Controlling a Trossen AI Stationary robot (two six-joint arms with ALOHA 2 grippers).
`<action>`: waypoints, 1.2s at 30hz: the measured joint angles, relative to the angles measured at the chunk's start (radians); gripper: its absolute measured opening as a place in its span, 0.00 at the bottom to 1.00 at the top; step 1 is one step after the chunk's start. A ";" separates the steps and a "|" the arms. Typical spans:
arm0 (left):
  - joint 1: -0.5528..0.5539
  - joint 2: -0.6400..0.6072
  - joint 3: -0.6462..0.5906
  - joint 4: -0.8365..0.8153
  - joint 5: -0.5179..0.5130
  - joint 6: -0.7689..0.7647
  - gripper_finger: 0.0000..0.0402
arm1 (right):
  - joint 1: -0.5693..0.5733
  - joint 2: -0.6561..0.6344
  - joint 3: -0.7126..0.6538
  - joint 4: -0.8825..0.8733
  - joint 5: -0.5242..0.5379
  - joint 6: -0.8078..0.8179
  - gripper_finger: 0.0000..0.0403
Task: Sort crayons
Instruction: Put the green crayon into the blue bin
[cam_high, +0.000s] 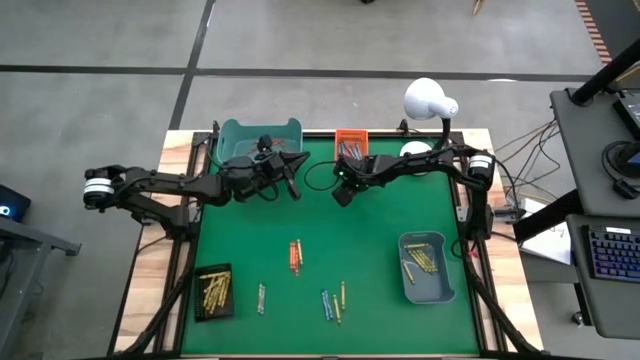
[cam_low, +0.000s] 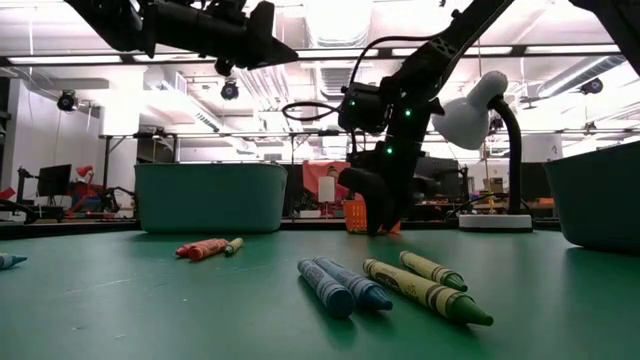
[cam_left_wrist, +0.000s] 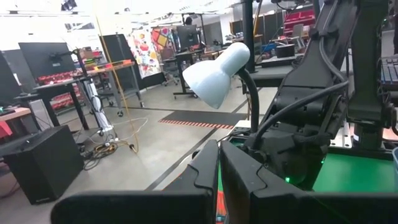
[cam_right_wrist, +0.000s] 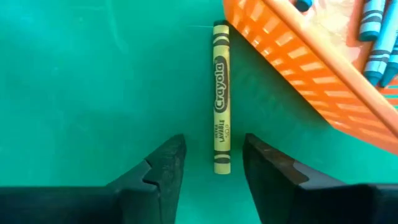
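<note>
Crayons, thin wax sticks in blue and yellow-green, lie nearest you on the green felt table, with an orange-red cluster just beyond. Past them your right gripper points down at the mat with its fingers spread and released; a single yellow paper-wrapped crayon lies flat between the tips, right beside the orange slotted plastic tray, which holds blue crayons. Your left gripper hangs clenched and empty above the table near the teal plastic bin.
</note>
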 joint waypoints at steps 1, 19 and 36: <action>0.000 0.000 0.000 0.000 0.000 0.000 0.00 | 0.000 0.000 0.000 0.000 -0.001 0.000 0.36; -0.034 0.000 0.000 0.004 0.000 -0.042 0.00 | 0.023 -0.050 -0.006 -0.065 -0.121 -0.068 0.03; -0.062 0.000 0.000 0.009 0.000 -0.031 0.00 | 0.311 -0.410 -0.008 -0.438 -0.280 -0.082 0.03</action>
